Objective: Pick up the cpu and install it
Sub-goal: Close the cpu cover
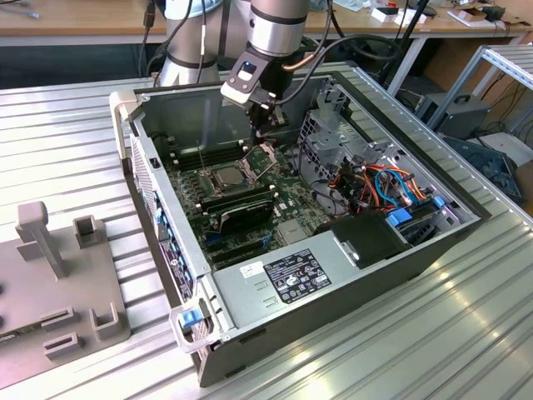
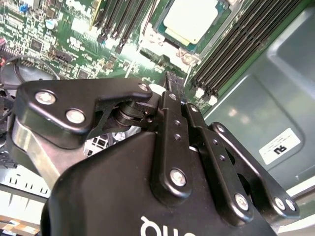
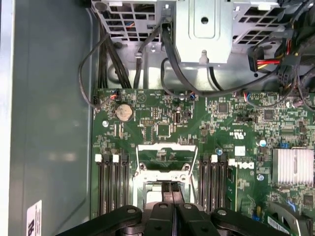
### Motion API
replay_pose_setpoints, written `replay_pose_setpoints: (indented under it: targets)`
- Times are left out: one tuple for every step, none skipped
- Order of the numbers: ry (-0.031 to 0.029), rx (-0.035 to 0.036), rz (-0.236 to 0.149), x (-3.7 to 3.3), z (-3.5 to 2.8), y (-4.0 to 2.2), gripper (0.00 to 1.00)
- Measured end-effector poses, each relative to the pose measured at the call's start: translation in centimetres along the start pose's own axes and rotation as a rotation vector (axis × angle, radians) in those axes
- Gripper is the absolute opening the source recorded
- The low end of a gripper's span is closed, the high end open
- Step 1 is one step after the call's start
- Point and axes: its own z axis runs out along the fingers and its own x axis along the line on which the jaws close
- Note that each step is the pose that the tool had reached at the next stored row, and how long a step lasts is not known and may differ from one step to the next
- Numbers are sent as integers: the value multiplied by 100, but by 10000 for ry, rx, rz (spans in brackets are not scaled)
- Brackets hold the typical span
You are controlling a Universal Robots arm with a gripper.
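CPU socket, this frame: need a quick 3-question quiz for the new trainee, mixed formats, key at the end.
1. True or false: the cpu is lying in the socket.
2. The socket's hinged plate is: A) raised, B) shut flat over the cpu, C) missing.
3. In the first wrist view, which long black parts flank the socket on both sides?
Key: 1 true; 2 A; 3 the memory slots.
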Motion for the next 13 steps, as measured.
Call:
replay_pose_setpoints:
  targets:
    - [0, 0, 1, 0, 0, 0, 11]
    - [0, 0, 1, 0, 1, 15, 11]
    - [0, 0, 1, 0, 1, 18, 11]
    - [0, 0, 1, 0, 1, 18, 11]
    - [0, 0, 1, 0, 1, 18, 11]
    - [0, 1, 1, 0, 1, 18, 11]
    - [0, 0, 1, 0, 1, 18, 11]
    - [0, 0, 1, 0, 1, 18, 11]
    - [0, 0, 1, 0, 1, 18, 11]
    - [0, 0, 1, 0, 1, 18, 11]
    - [0, 1, 1, 0, 1, 18, 11]
    - [0, 0, 1, 0, 1, 19, 11]
    - [0, 1, -2, 0, 1, 22, 11]
